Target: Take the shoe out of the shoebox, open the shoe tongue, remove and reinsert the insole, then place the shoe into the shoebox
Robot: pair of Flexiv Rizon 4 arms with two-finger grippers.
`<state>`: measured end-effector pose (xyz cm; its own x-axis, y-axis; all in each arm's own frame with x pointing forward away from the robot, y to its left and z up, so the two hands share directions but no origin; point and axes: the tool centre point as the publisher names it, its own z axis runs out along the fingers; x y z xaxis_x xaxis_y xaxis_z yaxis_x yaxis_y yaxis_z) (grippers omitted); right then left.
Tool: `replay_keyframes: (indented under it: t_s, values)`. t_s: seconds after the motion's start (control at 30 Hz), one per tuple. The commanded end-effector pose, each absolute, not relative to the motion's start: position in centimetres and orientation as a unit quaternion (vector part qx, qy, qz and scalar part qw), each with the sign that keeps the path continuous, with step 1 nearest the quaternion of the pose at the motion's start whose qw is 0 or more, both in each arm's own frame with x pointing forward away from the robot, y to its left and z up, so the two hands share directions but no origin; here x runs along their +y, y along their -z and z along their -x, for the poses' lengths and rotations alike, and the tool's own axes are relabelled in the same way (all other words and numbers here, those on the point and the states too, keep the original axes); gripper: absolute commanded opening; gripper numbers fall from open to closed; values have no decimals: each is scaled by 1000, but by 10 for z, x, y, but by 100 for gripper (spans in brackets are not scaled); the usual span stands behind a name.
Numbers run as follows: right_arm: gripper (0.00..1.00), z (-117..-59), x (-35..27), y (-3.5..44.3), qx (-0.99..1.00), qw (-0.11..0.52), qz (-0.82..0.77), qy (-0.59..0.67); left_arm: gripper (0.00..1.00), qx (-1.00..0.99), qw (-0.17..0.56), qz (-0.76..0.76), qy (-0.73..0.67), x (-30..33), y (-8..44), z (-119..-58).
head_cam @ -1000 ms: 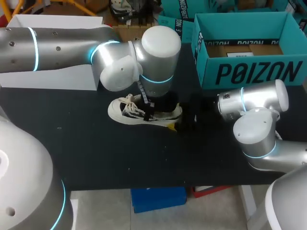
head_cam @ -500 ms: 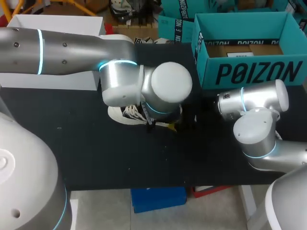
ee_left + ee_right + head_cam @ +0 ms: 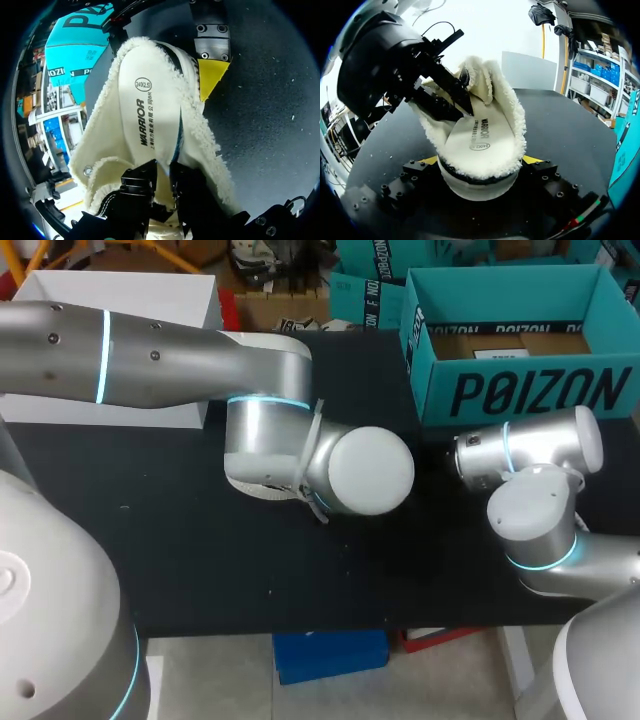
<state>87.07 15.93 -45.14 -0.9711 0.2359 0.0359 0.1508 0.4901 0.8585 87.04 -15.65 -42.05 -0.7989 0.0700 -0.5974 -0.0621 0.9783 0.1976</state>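
Cream fleece lines the shoe (image 3: 470, 187), which sits out of the shoebox (image 3: 520, 390) on the table (image 3: 200, 560). In the head view it is almost wholly hidden beneath the left arm (image 3: 300, 450) at mid-frame, while the teal box stands open at the upper right. The right gripper (image 3: 480, 160) clamps the heel, with 1 yellow tip on each side. The left gripper (image 3: 162, 185) reaches into the shoe's mouth with its 2 black fingers drawn close, seemingly nipping the toe end of the insole (image 3: 145, 100). Its black tips show no clear grip, so that hold is a judgement.

I see 3 risks from here:
- The fleece may snag the insole, so that it buckles or slips from the pinch.
- A hard pull could drag the shoe out of the heel clamp.
- The fingers may have caught lining rather than insole.

The table is matte black with pale specks, and a white box (image 3: 100, 405) stands at the upper left of the head view
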Motion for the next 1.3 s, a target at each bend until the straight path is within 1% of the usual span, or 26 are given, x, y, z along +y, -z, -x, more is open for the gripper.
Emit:
replay_keyframes:
  t_s: [0.03, 0.2, 0.57, 0.63, 0.73, 0.93, 1.1, 1.2, 1.3]
  values:
    - [0, -871, 164, 457, 863, 42, -114, -491, 16, 934, 345, 6, -94, -135, 542, -962]
    - [0, -871, 164, 457, 863, 42, -114, -491, 14, 932, 355, 13, -73, -140, 533, -968]
    - [0, -871, 164, 457, 863, 42, -114, -491, 17, 924, 379, 23, -53, -144, 513, -979]
    - [0, -871, 164, 457, 863, 42, -114, -491, 13, 925, 376, 18, -50, -145, 514, -980]
    - [0, -871, 164, 457, 863, 42, -114, -491, 0, 931, 361, 3, -45, -145, 519, -981]
    - [0, -871, 164, 457, 863, 42, -114, -491, 0, 942, 332, -20, -34, -145, 525, -979]
    - [0, -871, 164, 457, 863, 42, -114, -491, 0, 948, 316, -36, -11, -142, 513, -969]
    - [0, -871, 164, 457, 863, 42, -114, -491, 0, 955, 289, -56, 21, -140, 504, -958]
    - [0, -871, 164, 457, 863, 42, -114, -491, 0, 963, 256, -84, 20, -144, 494, -948]
